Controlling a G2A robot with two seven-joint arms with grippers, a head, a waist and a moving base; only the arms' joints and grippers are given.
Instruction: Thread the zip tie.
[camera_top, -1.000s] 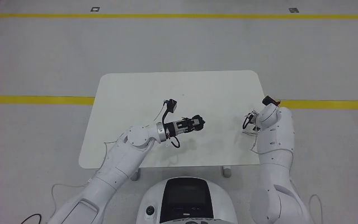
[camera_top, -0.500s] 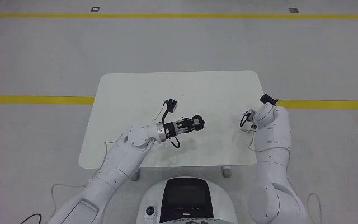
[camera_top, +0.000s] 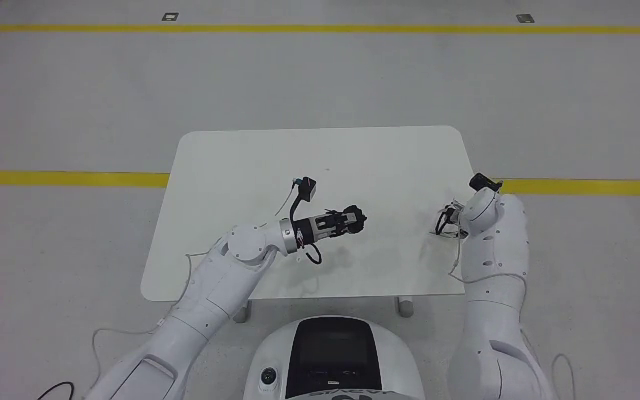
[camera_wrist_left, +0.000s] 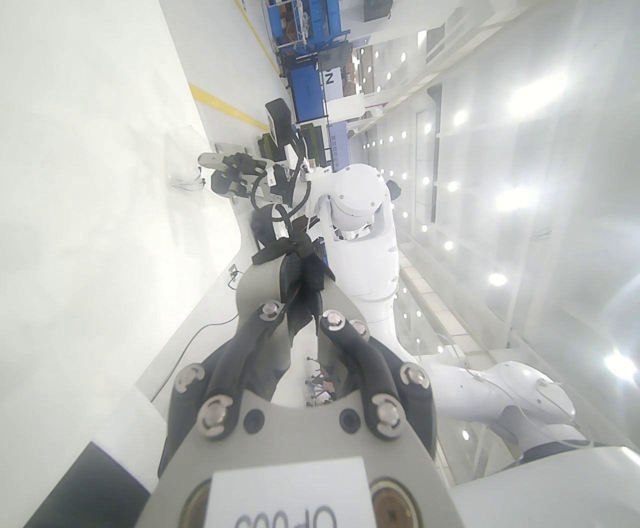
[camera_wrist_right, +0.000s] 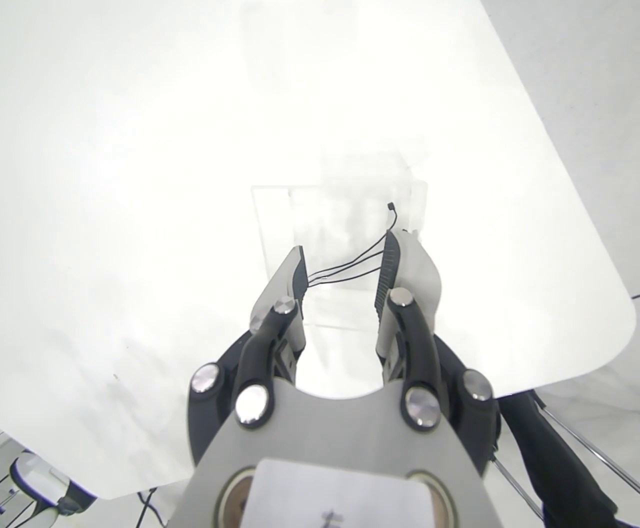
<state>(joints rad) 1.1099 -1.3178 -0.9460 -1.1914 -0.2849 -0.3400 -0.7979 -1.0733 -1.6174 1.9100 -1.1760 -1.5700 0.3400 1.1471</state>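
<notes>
- Found white table (camera_top: 300, 160) beneath both claws, its right-hand edge close to the right claw.
- Found left claw (camera_top: 358, 215) over the table's middle, well apart from the right claw and pointing toward it. Clenched on a black bundle; fingers pressed close together with a thin dark strand pinched in the narrow slot between them.
- Found right claw (camera_wrist_right: 345, 250) near the table's right edge, angled down at the tabletop. Released: fingers partly open, nothing gripped between the ribbed pads.
- Noted clear plastic box (camera_wrist_right: 280, 220) on the table directly ahead of and under the right claw's fingertips. Seen from the left wrist view as just beside that claw. Cannot tell whether the fingertips reach inside its walls.
- Noted black bundle (camera_wrist_left: 272, 252) at the left claw's fingertips, projecting past them, bow-like in outline with a loose end off to one side. Kind not determinable; possibly a zip tie, not confirmed.
- Recorded thin black zip ties (camera_wrist_right: 350, 264) lying in the clear plastic box, strands running across the gap between the right claw's open fingers. One end curving up beyond the far fingertip to a small square head. Contact between strands and fingers not determinable.
</notes>
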